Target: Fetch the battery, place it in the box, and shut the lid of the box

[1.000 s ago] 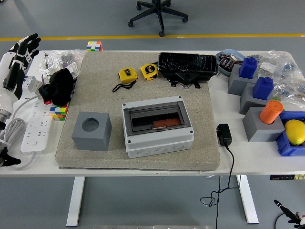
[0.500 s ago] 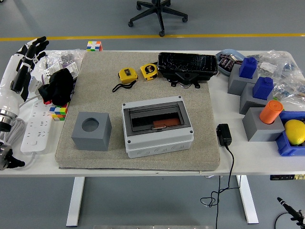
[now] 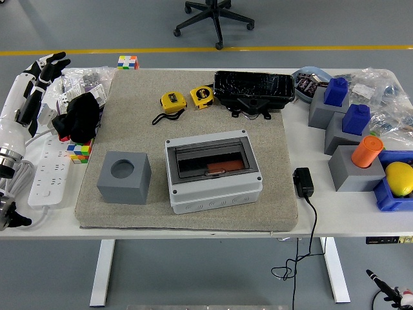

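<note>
Looking down over the white table [image 3: 348, 223], I see a beige, felt-like mat [image 3: 135, 123] covering its middle, grey floor beyond it with a yellow line [image 3: 290, 48] and the black base of an office chair [image 3: 215, 18]. My left hand [image 3: 46, 67] hovers over the table's far left corner, its black-and-white fingers spread loosely and holding nothing, above clear plastic bags. On the mat sits the light grey plastic box [image 3: 213, 170], rectangular with rounded corners, its smoky see-through lid [image 3: 211, 159] lying down over the opening; an orange-red, flat battery [image 3: 224, 169] shows through it, inside the box. Left of the box stands a matte grey cube [image 3: 124, 177] with a round hole in its top. Behind are two yellow tape measures [image 3: 188, 98] and a glossy black tray [image 3: 254, 86]. At the right edge, grey blocks [image 3: 330, 126] carry blue pieces and an orange cylinder [image 3: 366, 151], beside a lemon [image 3: 400, 177] in a blue bin.
</note>
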